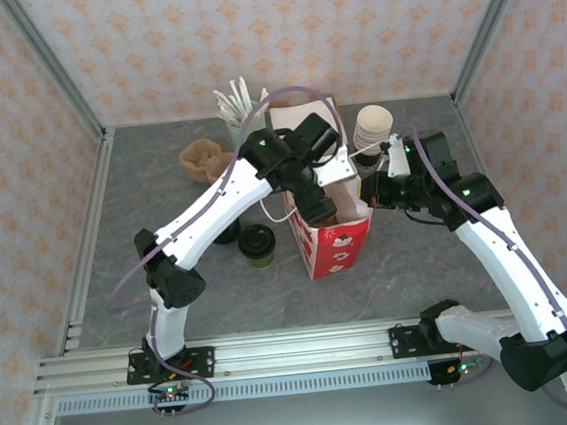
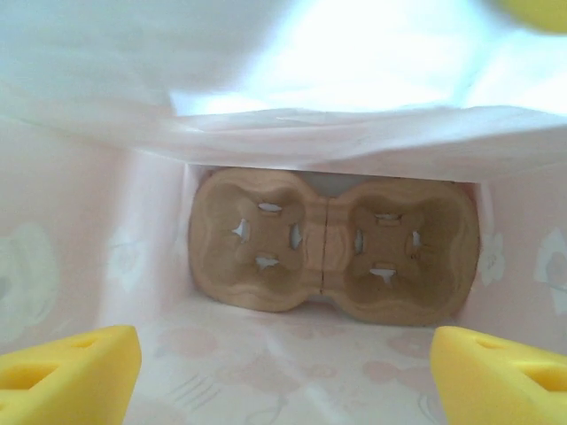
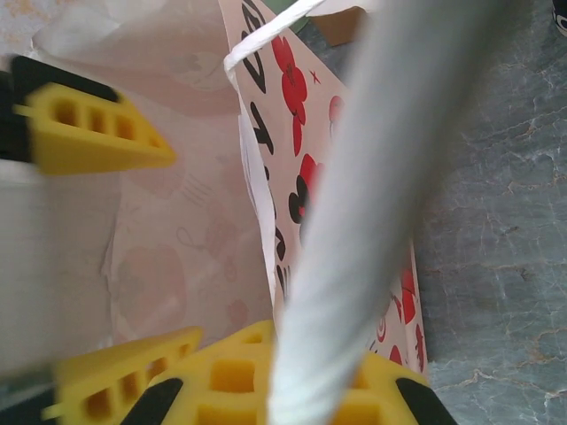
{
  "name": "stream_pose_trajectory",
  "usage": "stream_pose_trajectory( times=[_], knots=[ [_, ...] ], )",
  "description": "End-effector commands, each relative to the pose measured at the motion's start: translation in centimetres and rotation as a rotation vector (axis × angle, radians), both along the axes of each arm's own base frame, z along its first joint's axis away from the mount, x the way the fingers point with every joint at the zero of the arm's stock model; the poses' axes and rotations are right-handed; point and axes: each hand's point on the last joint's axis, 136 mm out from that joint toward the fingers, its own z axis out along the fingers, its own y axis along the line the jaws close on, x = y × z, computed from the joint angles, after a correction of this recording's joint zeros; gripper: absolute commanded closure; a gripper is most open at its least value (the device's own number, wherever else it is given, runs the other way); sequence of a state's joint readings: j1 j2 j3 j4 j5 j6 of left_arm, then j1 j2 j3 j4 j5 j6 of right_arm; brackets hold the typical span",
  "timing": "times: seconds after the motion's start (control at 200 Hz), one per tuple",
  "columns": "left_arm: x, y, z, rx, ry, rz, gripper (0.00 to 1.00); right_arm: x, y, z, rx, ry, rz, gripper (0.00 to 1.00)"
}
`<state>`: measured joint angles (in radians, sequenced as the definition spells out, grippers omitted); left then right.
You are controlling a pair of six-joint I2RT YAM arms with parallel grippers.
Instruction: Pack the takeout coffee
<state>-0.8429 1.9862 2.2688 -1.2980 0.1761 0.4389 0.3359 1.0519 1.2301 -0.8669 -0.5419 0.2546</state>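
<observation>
Blurred and thick across the right wrist view, the white handle (image 3: 354, 177) of the red-and-white bag (image 1: 335, 243) rises from the yellow fingers of the right gripper (image 3: 292, 390), which are pressed together on it at the bag's right-hand rim. From above, the bag stands upright in the middle of the grey table (image 1: 141, 196) with its mouth held apart. The left gripper (image 2: 283, 376) is down in that mouth. Its two yellow fingers (image 2: 71, 372) are spread wide with nothing between them, and they look straight down at a brown cardboard cup carrier (image 2: 328, 243) lying flat on the bag's floor, both wells bare. The takeout coffee (image 1: 257, 241), a short dark-green cup under its black lid, stands upright on the table just left of the bag, near the left arm's forearm and outside the bag. A stack of lidless cups (image 1: 373, 128) stands behind the bag to the right, and a pale mint cup (image 1: 238, 121) with white sticks stands behind it to the left.
</observation>
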Motion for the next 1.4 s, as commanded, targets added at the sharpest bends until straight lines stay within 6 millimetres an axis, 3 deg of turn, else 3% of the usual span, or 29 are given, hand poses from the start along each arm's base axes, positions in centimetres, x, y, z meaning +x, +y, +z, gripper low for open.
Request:
stream_pose_trajectory(
  times=[0.0,0.095,0.11,0.28,0.395,0.636,0.831,1.031,1.211,1.396],
  knots=[
    [-0.5,0.0,3.5,-0.088,-0.050,0.016,0.15,-0.1,0.0,0.3,-0.001,-0.013,-0.004,1.00],
    [-0.2,-0.2,4.9,-0.137,-0.076,0.040,0.15,0.2,-0.2,0.5,-0.007,-0.026,-0.020,1.00],
    [-0.5,0.2,6.3,-0.166,-0.097,0.044,0.14,0.3,-0.3,0.5,-0.008,-0.027,-0.024,1.00],
    [-0.2,-0.3,12.5,-0.387,-0.178,0.130,0.14,1.2,-0.3,0.6,0.007,-0.039,-0.060,1.00],
    [0.0,0.9,16.0,-0.477,-0.236,0.216,0.14,1.9,-0.4,0.3,0.008,-0.028,-0.087,1.00],
    [0.1,5.3,18.7,-0.532,-0.324,0.397,0.14,2.6,-0.7,-0.3,-0.022,-0.024,-0.109,0.95],
    [0.0,9.9,17.3,-0.570,-0.324,0.545,0.13,3.1,-0.7,-1.3,-0.051,0.005,-0.109,0.70],
    [-1.2,13.6,13.7,-0.589,-0.282,0.653,0.12,3.5,-1.4,-0.6,-0.096,-0.028,-0.127,0.51],
    [-2.6,15.8,9.8,-0.499,-0.234,0.703,0.12,3.5,-2.3,0.2,-0.162,-0.059,-0.122,0.41],
    [-3.8,16.5,4.9,-0.432,-0.157,0.732,0.10,3.4,-2.9,1.4,-0.169,-0.097,-0.122,0.34]
  ],
)
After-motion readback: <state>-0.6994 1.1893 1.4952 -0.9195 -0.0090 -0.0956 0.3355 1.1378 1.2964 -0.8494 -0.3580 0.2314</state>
